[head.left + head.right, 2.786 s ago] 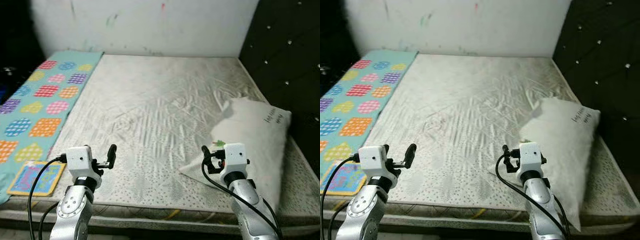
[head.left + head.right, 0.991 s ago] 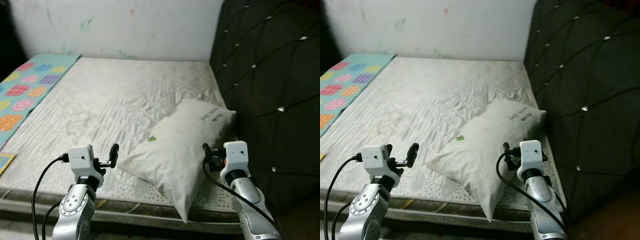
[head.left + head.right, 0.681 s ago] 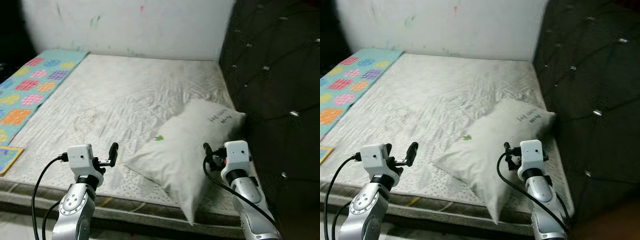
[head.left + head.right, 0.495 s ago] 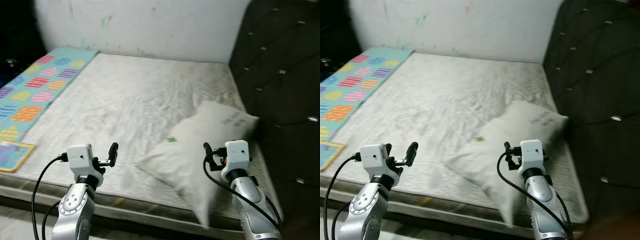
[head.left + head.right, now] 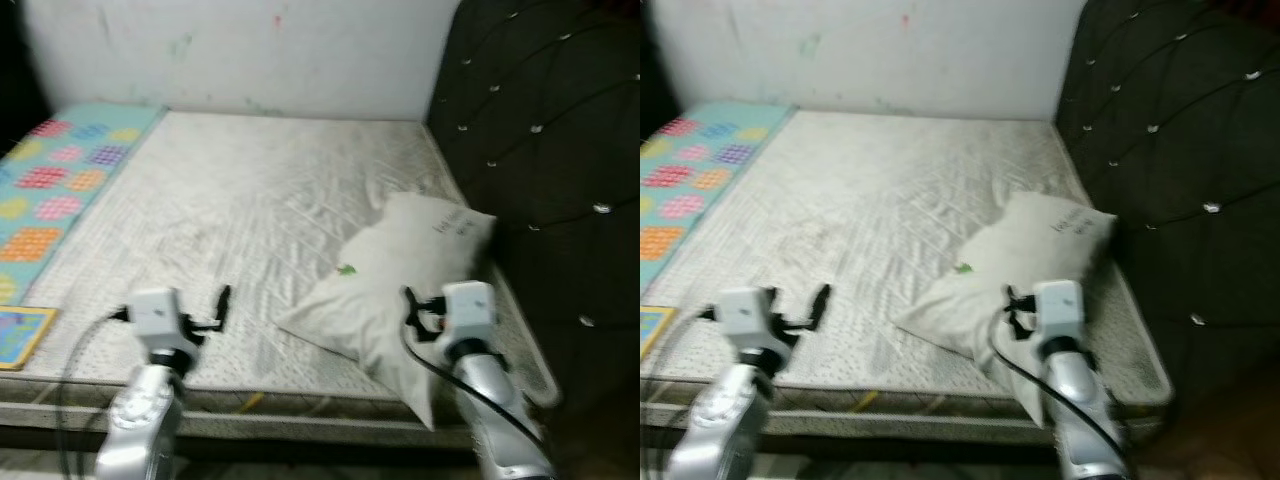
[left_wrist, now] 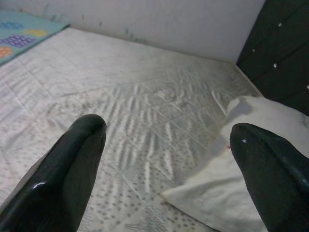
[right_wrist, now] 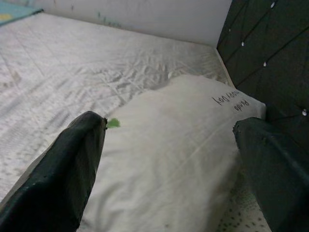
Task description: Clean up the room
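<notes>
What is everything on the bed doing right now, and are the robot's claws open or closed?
White pillow with black writing: lying flat, askew, by the headboard.
Grey quilted mattress: bare, wrinkled.
Colourful patterned mat: spread flat along the left side.
Left gripper: open, holding nothing.
Right gripper: open, above the pillow.

free: bare mattress (image 5: pixel 250 210) centre and left | blocked: pillow (image 5: pixel 400 275) lower right, headboard (image 5: pixel 540 150) right edge

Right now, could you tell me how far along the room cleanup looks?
Nothing looks done yet. The pillow lies askew near the mattress's front corner, beside the dark headboard, untouched. In hand: the right gripper faces the pillow, jaws open, holding nothing; the left gripper is open too. Left: straightening the pillow and the colourful mat.
</notes>
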### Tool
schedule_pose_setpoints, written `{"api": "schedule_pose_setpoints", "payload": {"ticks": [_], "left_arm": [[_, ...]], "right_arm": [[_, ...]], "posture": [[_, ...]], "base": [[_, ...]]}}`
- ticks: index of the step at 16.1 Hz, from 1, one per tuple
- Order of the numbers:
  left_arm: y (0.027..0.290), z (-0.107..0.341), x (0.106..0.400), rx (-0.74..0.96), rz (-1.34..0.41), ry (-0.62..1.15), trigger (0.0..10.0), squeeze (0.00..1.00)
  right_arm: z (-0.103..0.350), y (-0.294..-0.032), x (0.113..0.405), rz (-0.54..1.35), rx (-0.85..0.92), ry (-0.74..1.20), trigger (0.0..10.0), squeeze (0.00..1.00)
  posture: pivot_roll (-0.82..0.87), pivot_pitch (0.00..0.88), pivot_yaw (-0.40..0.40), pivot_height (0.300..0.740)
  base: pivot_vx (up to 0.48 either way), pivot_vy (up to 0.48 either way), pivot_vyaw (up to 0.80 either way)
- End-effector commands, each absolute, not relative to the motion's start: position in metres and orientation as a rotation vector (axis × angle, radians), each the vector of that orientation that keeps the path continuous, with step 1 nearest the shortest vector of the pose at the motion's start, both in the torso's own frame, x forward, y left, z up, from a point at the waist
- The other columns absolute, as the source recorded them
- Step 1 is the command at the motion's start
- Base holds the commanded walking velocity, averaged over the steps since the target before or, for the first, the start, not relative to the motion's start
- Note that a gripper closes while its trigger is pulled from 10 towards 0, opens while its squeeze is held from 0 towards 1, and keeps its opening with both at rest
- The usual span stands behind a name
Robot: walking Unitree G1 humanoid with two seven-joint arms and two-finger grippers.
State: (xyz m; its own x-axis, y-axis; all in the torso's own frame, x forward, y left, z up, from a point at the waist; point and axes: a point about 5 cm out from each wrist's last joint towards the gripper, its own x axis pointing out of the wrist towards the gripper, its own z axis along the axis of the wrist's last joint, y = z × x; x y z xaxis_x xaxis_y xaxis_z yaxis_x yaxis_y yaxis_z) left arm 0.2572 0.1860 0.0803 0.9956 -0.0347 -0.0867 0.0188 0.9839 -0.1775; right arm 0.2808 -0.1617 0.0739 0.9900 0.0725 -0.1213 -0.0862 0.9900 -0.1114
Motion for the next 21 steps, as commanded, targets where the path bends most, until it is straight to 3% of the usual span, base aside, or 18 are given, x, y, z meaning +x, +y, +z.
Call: {"api": "schedule_pose_setpoints", "payload": {"ticks": [1, 4, 21], "left_arm": [[0.1809, 0.0829, 0.2584, -0.193, -0.056, 0.076, 10.0, 0.0], [0.1806, 0.0827, 0.2578, -0.2, -0.057, 0.075, 10.0, 0.0], [0.1821, 0.0801, 0.2588, -0.203, -0.054, 0.092, 10.0, 0.0]], "right_arm": [[0.0789, -0.1657, 0.2839, 0.069, -0.124, 0.102, 10.0, 0.0], [0.0786, -0.1661, 0.2833, 0.067, -0.122, 0.104, 10.0, 0.0], [0.0781, -0.1642, 0.284, 0.077, -0.125, 0.103, 10.0, 0.0]], "posture": [[-0.14, 0.0, 0.002, 0.74], [-0.14, 0.0, 0.003, 0.74], [-0.14, 0.0, 0.005, 0.74]], "base": [[0.0, 0.0, 0.0], [0.0, 0.0, -0.8], [0.083, 0.0, 0.0]]}}
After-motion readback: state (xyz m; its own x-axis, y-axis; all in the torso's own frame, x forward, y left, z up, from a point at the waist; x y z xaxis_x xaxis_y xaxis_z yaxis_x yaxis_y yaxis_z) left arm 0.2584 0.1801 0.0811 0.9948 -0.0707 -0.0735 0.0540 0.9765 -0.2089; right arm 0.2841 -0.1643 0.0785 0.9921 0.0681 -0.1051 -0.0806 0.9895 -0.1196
